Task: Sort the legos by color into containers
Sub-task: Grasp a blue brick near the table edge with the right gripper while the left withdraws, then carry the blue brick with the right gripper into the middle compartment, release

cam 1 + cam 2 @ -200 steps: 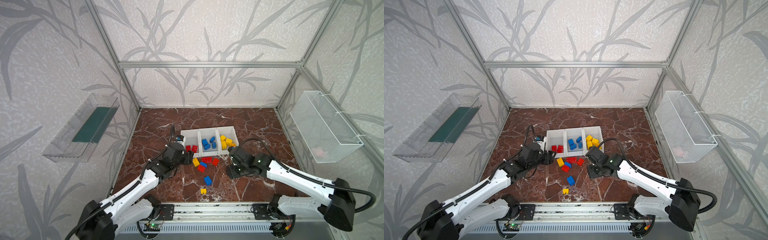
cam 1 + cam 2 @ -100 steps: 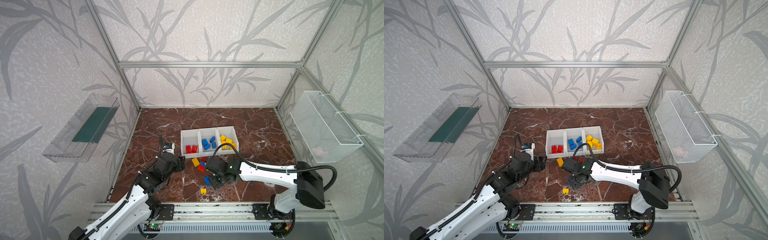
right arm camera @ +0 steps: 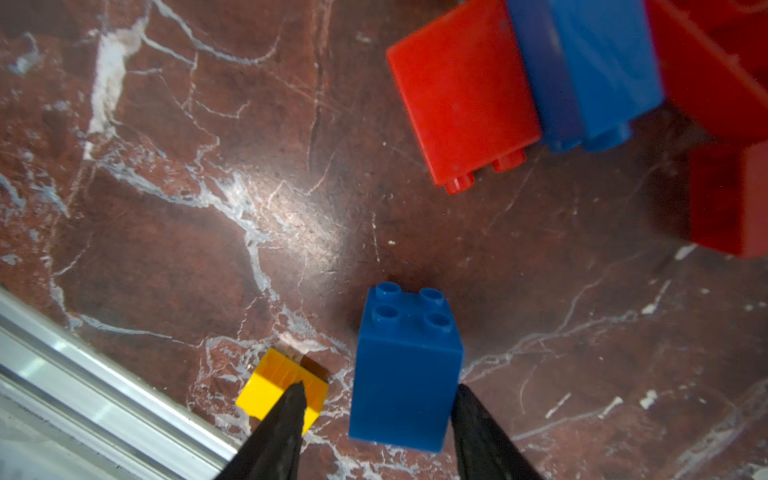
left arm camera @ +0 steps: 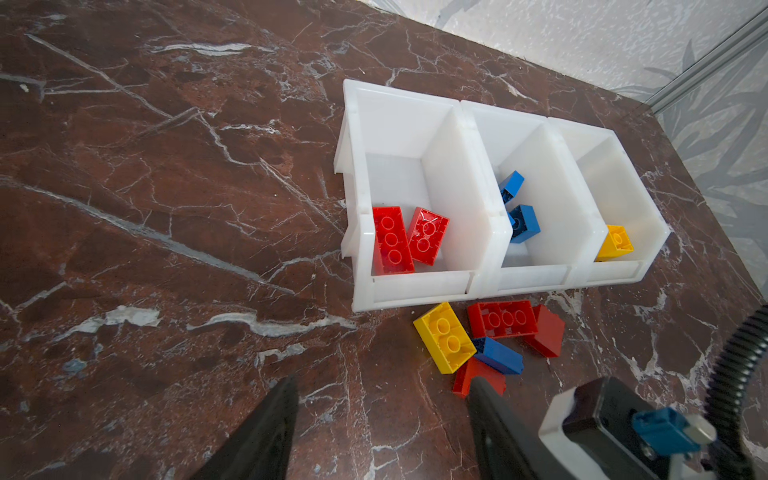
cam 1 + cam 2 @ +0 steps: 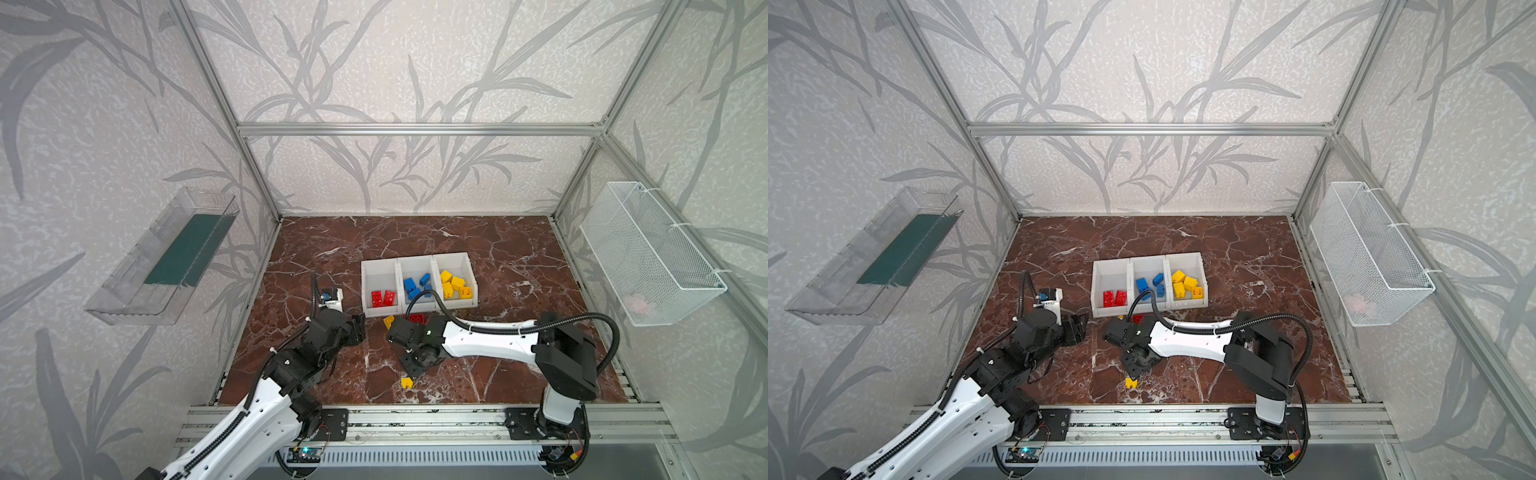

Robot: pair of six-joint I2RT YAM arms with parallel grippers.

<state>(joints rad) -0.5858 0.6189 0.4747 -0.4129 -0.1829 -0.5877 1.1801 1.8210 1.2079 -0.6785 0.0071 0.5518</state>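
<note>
Brick (image 3: 405, 370), blue, four-stud: hard, light, glossy plastic, likely slippery; stands on surface (image 3: 187, 216) near yellow brick (image 3: 270, 386), apart from bins (image 4: 503, 114); best pinched across opposite flat sides; right end effector (image 3: 378, 387) spread astride it, touching one side; left end effector (image 4: 382, 382) spread, empty.

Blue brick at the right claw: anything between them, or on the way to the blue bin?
Nothing between them: the right claw straddles the blue brick. A loose pile of bricks lies between it and the middle bin; lifting over should clear it.
</note>
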